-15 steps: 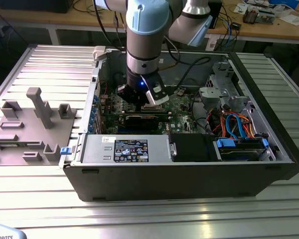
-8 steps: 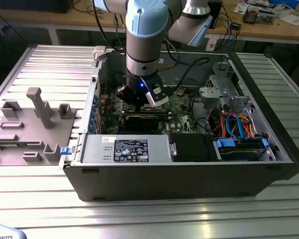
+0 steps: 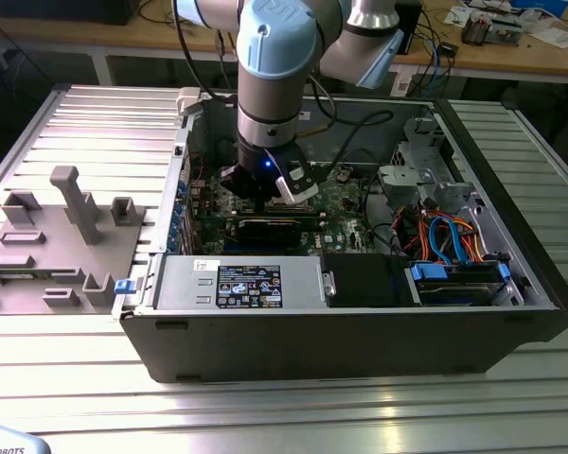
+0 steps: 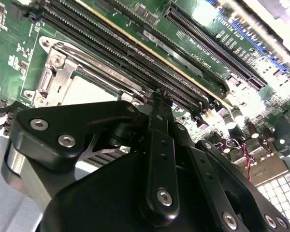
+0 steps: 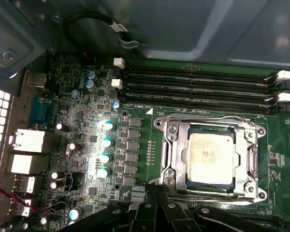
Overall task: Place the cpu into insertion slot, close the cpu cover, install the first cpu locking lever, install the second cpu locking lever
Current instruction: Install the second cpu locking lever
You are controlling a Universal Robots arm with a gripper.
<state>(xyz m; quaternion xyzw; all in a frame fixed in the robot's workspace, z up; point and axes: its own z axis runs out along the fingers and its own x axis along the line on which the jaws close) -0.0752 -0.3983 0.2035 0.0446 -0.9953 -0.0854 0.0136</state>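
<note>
Since the work sits deep inside the open computer case (image 3: 360, 322), I treat its walls as the first limit: my arm reaches down between them, and any sideways correction should be small. The case holds the green motherboard (image 5: 280, 159), a grey power supply box (image 3: 246, 284) along its near wall, and a bay with blue and orange cables (image 3: 445, 236) toward the exterior view's right.

On the board, the insertion slot (image 5: 165, 122) lies just beside the long memory slots (image 5: 198, 89). The slot holds the cpu (image 5: 210, 157), lying flat and square in it. The cpu cover (image 5: 176, 145) lies down over the chip, whose metal top shows through the window.

I judge the step in hand to be a locking lever. My gripper (image 5: 152, 193) is at the slot's corner on the side next to a bank of memory slots, close to the end of the wire lever (image 5: 208, 192) running along that edge. The gripper is clenched shut on nothing.

To do this well: press the lever only along its own swing, keep clear of the cover, and avoid loading the chip.
</note>
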